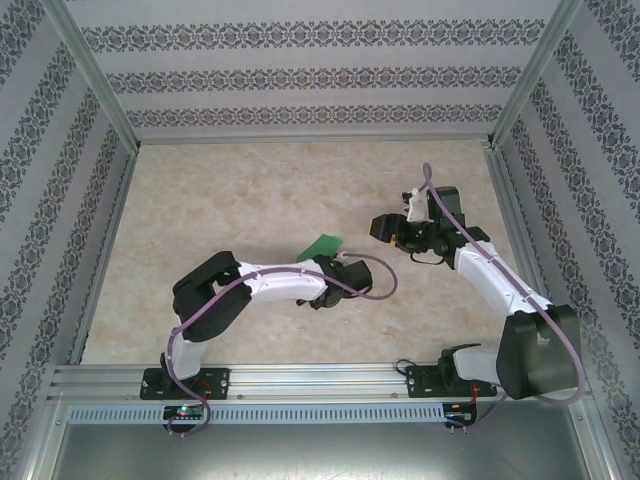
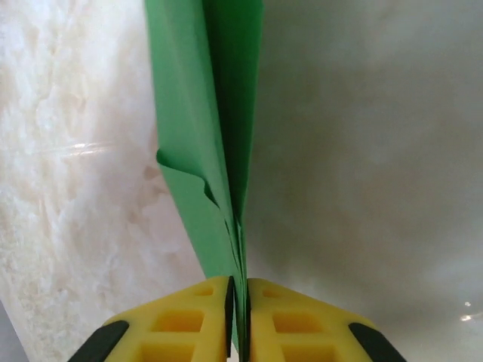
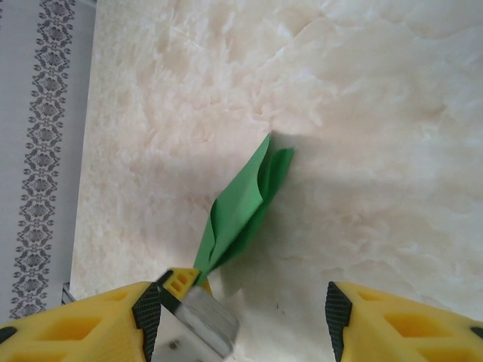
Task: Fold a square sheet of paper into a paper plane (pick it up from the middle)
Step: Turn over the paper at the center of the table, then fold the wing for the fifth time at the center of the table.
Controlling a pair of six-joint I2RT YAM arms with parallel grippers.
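Open table (image 1: 250, 190) all around the folded paper (image 1: 323, 245).

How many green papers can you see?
1. The folded green paper is pinched in the left gripper, near the middle of the table. Another could hide under an arm.

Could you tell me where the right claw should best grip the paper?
Probably the paper at its free far end, closing across the flat layers from the right: the left claw pinches the near end, leaving the rest sticking out.
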